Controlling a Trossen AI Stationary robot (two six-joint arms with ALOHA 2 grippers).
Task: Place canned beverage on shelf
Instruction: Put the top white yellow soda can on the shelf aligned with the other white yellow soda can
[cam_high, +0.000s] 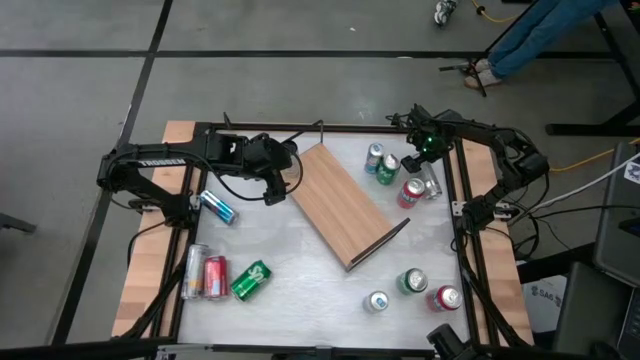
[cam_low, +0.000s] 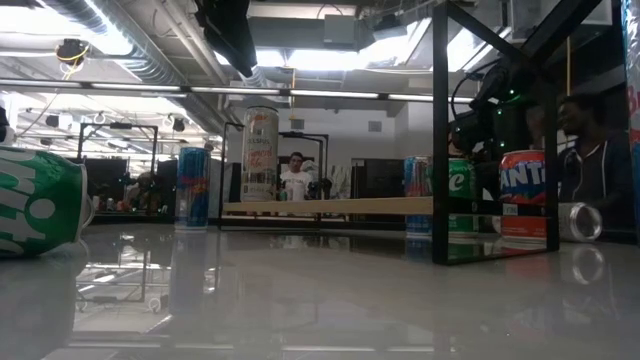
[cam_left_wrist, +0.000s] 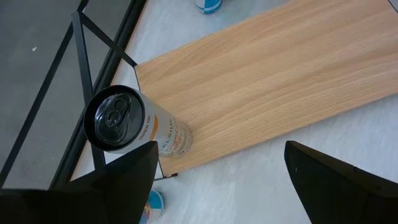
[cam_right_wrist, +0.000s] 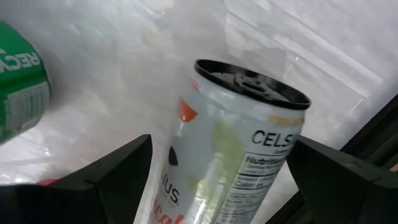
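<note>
Cans lie and stand scattered along the table's near edge. Shelf (cam_high: 340, 205) sits diagonally mid-table, one white can (cam_left_wrist: 134, 124) upright on its far-left corner. Left gripper (cam_left_wrist: 217, 180) hangs above that can, jaws wide, holding nothing. Right gripper (cam_right_wrist: 217, 180), far right, jaws wide around a lying white can (cam_right_wrist: 230, 149), not clamped.

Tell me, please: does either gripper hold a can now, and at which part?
Nothing is held. The left gripper is open above the shelf; the right gripper is open around a lying white can.
</note>
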